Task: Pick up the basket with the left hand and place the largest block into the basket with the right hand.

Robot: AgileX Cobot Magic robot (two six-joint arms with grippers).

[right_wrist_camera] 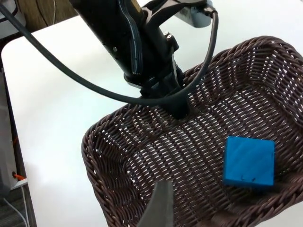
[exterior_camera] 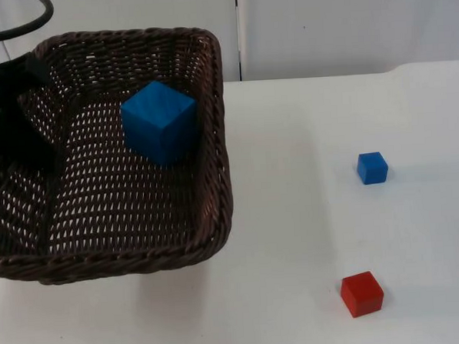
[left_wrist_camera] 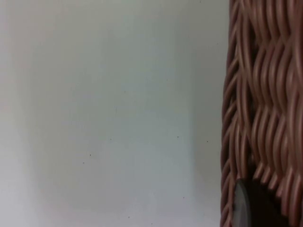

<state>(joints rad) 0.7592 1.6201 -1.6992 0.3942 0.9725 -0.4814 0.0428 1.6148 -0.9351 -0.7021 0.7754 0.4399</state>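
A white table top (exterior_camera: 293, 215) runs back to a pale grey partition wall (exterior_camera: 345, 27), which shows one dark vertical seam (exterior_camera: 238, 33).

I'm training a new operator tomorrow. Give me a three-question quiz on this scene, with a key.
1. True or false: the large blue block lies inside the basket.
2. How many blocks sit on the table outside the basket?
3. Which gripper holds the basket's rim? A) left B) right C) neither

Key
1. True.
2. Two: a small blue block and a red block.
3. A: the left gripper grips the rim; the right gripper hovers above the basket.
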